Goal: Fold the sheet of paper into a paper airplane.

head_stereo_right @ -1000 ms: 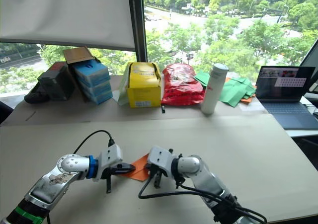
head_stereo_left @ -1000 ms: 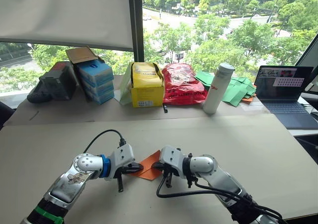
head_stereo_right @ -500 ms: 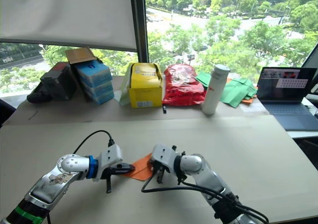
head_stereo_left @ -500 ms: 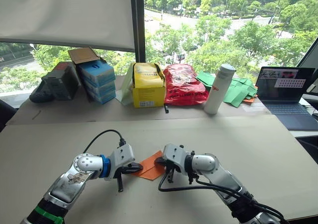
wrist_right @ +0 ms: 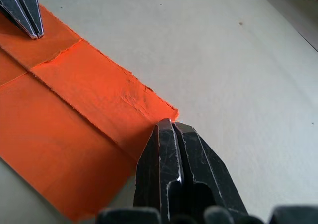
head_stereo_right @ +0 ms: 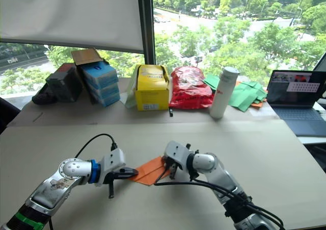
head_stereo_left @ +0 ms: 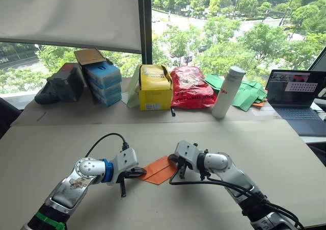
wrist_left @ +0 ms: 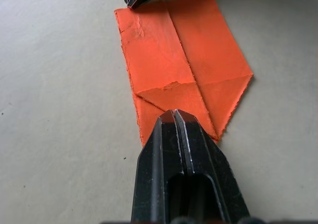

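The sheet of paper [head_stereo_left: 159, 170] is bright orange and lies flat on the beige table, creased down its length, with two corner flaps folded in to form a point [wrist_left: 198, 110] at its left end. My left gripper [head_stereo_left: 142, 174] is shut, and its tip [wrist_left: 174, 113] rests on that pointed end. My right gripper [head_stereo_left: 173, 161] is also shut, its tip [wrist_right: 167, 123] touching the far corner of the paper's square end. Neither pair of fingers has paper between them.
On the rear table stand blue boxes [head_stereo_left: 104, 82], a yellow box [head_stereo_left: 153, 87], a red bag [head_stereo_left: 189, 87], a white bottle [head_stereo_left: 224, 92], green paper sheets [head_stereo_left: 245, 93] and an open laptop [head_stereo_left: 298, 95]. The beige table [head_stereo_left: 265, 148] stretches out around the paper.
My right gripper has slid to the right and more of the paper now lies uncovered. The left gripper has stayed put. The camera has shifted slightly.
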Tool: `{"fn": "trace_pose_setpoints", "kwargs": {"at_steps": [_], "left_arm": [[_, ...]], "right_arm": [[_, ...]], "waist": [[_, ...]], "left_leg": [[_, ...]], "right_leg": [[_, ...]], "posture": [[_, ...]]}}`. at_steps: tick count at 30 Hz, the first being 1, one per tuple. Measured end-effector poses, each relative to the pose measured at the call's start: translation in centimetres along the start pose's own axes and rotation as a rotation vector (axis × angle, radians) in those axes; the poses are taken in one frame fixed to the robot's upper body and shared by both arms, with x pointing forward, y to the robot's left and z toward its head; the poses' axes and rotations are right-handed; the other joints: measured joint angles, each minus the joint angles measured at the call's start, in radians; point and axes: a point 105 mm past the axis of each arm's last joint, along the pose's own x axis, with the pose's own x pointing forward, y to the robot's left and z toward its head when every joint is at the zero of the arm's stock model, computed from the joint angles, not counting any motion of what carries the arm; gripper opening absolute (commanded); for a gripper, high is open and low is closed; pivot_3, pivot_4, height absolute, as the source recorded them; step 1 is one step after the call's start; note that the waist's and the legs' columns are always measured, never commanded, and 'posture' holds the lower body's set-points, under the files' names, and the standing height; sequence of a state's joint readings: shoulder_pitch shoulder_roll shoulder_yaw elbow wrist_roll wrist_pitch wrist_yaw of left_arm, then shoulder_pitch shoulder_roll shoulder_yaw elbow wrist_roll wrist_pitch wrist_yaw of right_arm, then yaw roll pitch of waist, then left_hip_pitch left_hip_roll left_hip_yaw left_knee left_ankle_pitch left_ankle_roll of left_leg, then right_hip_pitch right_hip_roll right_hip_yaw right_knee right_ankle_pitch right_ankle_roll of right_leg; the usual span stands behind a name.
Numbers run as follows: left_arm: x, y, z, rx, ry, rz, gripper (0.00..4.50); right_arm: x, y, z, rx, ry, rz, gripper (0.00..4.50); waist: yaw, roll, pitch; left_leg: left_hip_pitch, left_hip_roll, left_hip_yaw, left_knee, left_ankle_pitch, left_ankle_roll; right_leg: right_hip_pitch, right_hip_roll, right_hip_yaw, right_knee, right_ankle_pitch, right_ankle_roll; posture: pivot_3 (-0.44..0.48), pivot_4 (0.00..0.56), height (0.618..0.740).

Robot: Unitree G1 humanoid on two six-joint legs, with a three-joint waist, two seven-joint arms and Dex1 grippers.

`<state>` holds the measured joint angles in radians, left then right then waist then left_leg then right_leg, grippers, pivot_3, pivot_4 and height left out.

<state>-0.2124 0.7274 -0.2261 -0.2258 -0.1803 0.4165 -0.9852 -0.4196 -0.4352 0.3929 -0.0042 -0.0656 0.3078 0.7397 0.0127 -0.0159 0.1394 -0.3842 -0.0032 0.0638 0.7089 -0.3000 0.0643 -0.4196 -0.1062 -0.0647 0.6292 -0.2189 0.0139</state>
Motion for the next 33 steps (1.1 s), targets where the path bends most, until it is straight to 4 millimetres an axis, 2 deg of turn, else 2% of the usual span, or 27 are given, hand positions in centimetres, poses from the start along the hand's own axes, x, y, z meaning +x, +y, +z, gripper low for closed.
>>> {"fn": "trace_pose_setpoints", "kwargs": {"at_steps": [5, 12, 16, 20, 23, 24, 30, 33], "left_arm": [[0.0, 0.0, 0.1, 0.002, -0.003, 0.000, 0.00], [0.2, -0.1, 0.3, 0.006, -0.009, -0.006, 0.00], [0.3, -0.2, 0.4, 0.008, -0.011, -0.010, 0.00], [0.3, -0.3, 0.4, 0.010, -0.009, -0.009, 0.00], [0.4, -0.3, 0.5, 0.016, -0.007, -0.009, 0.00], [0.4, -0.3, 0.5, 0.018, -0.006, -0.009, 0.00], [0.6, -0.6, 0.8, -0.004, -0.011, -0.022, 0.00], [1.0, -0.6, 1.8, -0.035, -0.048, -0.040, 0.00]], "right_arm": [[-0.2, -0.4, 0.6, 0.025, -0.045, -0.013, 0.04], [-1.0, -1.1, 3.3, 0.027, -0.178, -0.001, 0.04], [-1.3, -0.3, 4.6, 0.004, -0.233, 0.062, 0.04], [-0.6, 1.0, 3.9, -0.021, -0.198, 0.121, 0.04], [0.5, 1.2, 1.4, -0.027, -0.083, 0.109, 0.04], [0.6, 1.0, 1.2, -0.037, -0.070, 0.096, 0.04], [0.9, 0.5, 1.2, -0.035, -0.047, 0.089, 0.04], [0.8, 0.5, 1.2, -0.030, -0.041, 0.091, 0.04]], "waist": [[0.000, 0.000, 0.000], [0.000, 0.001, 0.000], [-0.002, 0.001, 0.000], [-0.003, 0.001, 0.000], [-0.003, 0.001, 0.000], [-0.003, 0.001, 0.001], [-0.004, 0.001, 0.001], [-0.002, 0.001, 0.001]], "left_leg": [[-0.002, 0.000, 0.000, 0.000, 0.000, 0.000], [-0.004, 0.000, 0.000, 0.000, 0.000, 0.000], [-0.004, 0.000, 0.000, 0.000, 0.000, 0.000], [-0.003, 0.000, 0.000, 0.000, 0.000, 0.000], [-0.004, 0.000, 0.000, 0.000, 0.000, 0.000], [-0.003, 0.000, 0.001, 0.000, 0.001, -0.001], [-0.003, 0.001, 0.000, 0.000, 0.001, -0.001], [-0.003, 0.001, 0.000, 0.000, 0.001, -0.001]], "right_leg": [[-0.002, 0.002, 0.000, 0.000, 0.000, 0.000], [-0.002, 0.004, 0.000, 0.000, 0.000, 0.000], [-0.003, 0.005, 0.000, 0.000, 0.000, 0.000], [-0.002, 0.006, 0.001, -0.001, 0.000, 0.000], [-0.003, 0.006, 0.001, 0.000, 0.000, 0.000], [-0.003, 0.006, 0.001, 0.000, 0.000, 0.000], [-0.002, 0.008, 0.002, 0.000, 0.000, 0.000], [-0.002, 0.008, 0.001, 0.000, 0.000, 0.000]], "posture": [[0.000, 0.150, 0.740], [0.000, 0.150, 0.740], [0.000, 0.150, 0.740], [0.000, 0.150, 0.740], [0.000, 0.150, 0.740], [0.000, 0.150, 0.740], [0.000, 0.150, 0.740], [0.000, 0.150, 0.740]]}}
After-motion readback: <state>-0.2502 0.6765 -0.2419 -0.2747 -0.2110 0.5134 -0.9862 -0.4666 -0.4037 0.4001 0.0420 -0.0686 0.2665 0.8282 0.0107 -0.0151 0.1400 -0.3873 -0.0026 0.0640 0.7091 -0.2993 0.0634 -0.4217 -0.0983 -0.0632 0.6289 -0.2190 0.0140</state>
